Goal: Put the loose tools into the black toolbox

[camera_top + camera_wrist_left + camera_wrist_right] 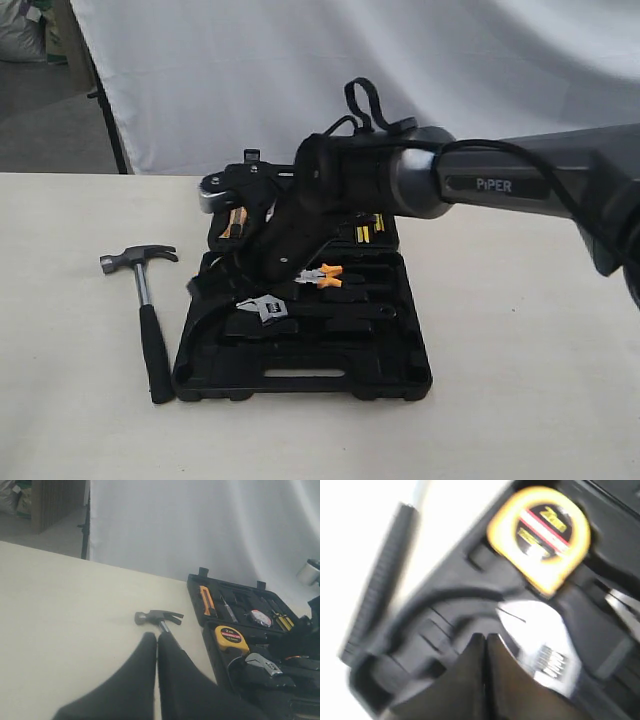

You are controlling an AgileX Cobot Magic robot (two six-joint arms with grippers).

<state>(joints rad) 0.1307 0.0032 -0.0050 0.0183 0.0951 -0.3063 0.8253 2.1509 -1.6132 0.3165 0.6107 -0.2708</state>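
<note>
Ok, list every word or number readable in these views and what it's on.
"PiPER": on the right arm, on its grey link.
"2m": on the yellow tape measure; the smaller line under it is too small to read.
The tape roll has a label, too small to read.

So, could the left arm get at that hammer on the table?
Probably yes: the hammer lies alone on the table beside the toolbox, with nothing between it and the left arm's shut jaws.
</note>
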